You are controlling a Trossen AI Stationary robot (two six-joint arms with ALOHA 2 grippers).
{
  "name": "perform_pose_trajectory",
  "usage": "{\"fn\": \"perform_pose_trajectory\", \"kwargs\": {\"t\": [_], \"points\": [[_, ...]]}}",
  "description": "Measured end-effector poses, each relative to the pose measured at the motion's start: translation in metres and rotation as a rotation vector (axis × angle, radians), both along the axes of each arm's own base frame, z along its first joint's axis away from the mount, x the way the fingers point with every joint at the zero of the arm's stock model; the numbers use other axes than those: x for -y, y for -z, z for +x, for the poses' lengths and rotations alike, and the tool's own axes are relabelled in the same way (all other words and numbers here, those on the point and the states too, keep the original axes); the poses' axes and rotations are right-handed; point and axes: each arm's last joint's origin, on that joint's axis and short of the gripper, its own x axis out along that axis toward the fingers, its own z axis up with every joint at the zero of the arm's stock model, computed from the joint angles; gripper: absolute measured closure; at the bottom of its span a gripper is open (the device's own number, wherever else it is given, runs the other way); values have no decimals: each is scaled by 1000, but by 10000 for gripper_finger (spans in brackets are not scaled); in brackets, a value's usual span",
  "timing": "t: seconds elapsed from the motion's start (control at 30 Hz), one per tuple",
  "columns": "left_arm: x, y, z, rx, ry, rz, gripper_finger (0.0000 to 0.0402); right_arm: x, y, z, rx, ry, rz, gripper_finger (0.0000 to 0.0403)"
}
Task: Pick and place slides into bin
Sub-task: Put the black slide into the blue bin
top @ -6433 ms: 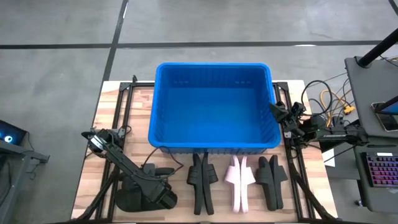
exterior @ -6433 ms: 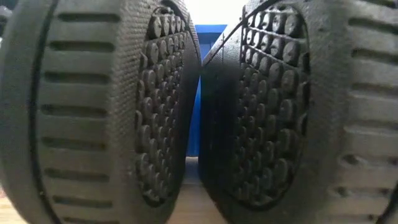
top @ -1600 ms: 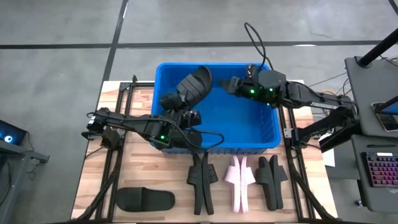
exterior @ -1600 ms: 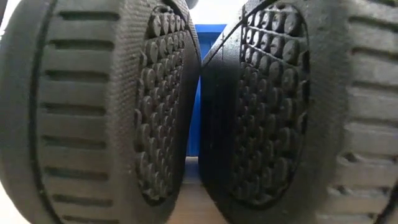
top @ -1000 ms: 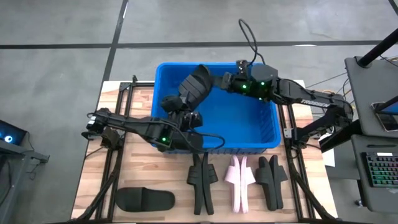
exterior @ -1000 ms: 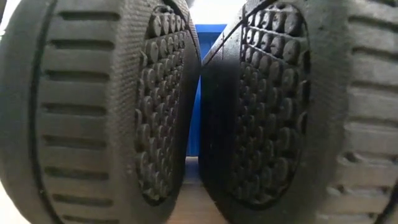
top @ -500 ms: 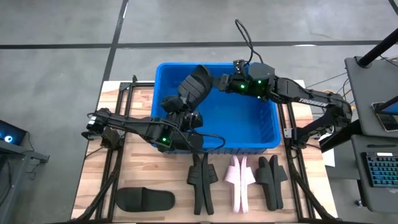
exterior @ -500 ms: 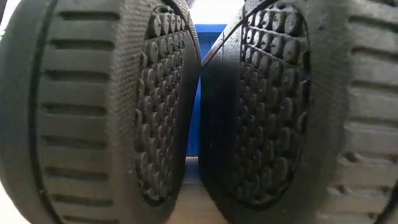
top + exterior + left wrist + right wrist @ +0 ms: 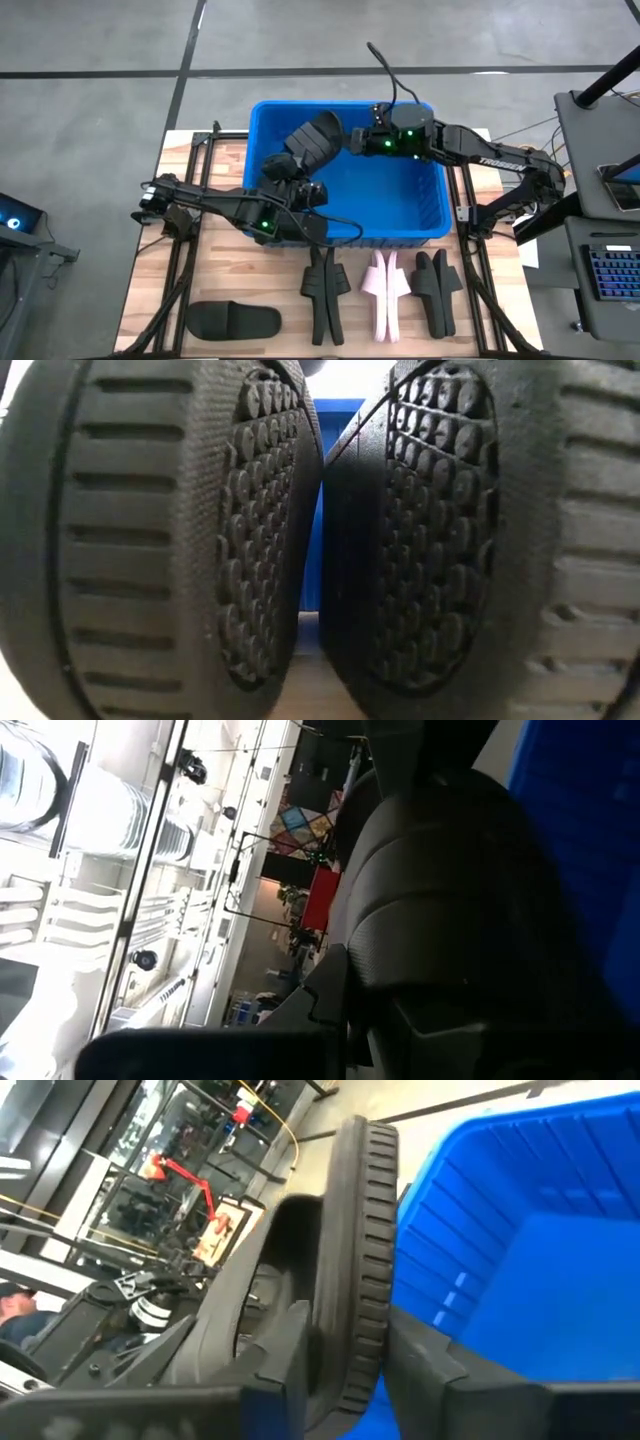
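The blue bin (image 9: 400,215) stands at the table's middle. My left gripper (image 9: 288,183) is shut on a black slide (image 9: 308,140), held over the bin's left part with its far end tilted up. My right gripper (image 9: 352,140) reaches in from the right at the slide's raised end, with its fingers on either side of the sole. Other slides lie on the table near the bin: one black slide flat (image 9: 235,320), a black pair on edge (image 9: 322,290), a pink pair (image 9: 385,293) and another black pair (image 9: 437,290). My left gripper holds the slide by its lower, near end (image 9: 280,165), coming from the table's left. The slide is lifted clear and slants up toward the far right. The gripper and the slide hide the place of contact. My right gripper has the slide's sole edge (image 9: 352,1330) between its two fingers (image 9: 290,1345), one on the footbed side and one on the tread side. The fingers come about level from the table's right at the raised end. The slide stays clear of the bin's floor.
In the low view two black soles (image 9: 160,540) (image 9: 480,540) stand close before the camera, with only a sliver of the bin (image 9: 322,510) showing between them. Cables and a side desk (image 9: 600,150) lie at the right. Bare table shows at the near left.
My right gripper has moved toward the table's left, over the bin, up to the raised end of the slide that my left gripper holds. The left gripper and the slide have risen from the table's near left to over the bin.
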Motion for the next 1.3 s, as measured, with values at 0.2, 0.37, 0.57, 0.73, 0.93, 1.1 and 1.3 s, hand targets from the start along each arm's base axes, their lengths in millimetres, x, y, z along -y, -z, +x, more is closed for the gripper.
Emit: {"fn": "perform_pose_trajectory", "kwargs": {"t": [0.2, 0.37, 0.57, 0.73, 0.93, 1.1, 1.3], "points": [[-2, -5, -2, 35, 136, -175, 384, 2, 2, -2, -50, -14, -81, 360], [-6, -23, -18, 134, 271, -359, 318, 11, 2, -17, -125, -11, -96, 361], [-13, -53, -54, 205, 433, -508, 230, 27, -2, -34, -151, -55, -124, 361], [-15, -66, -73, 212, 528, -567, 195, 44, -3, -47, -136, -165, -62, 361], [-14, -71, -81, 64, 638, -496, 191, 62, 4, -47, -93, -322, 85, 361], [-7, -63, -59, -63, 646, -367, 191, 74, 14, -39, -99, -364, 134, 361], [-3, -54, -33, -120, 576, -243, 191, 88, 22, -32, -77, -400, 169, 361]]}}
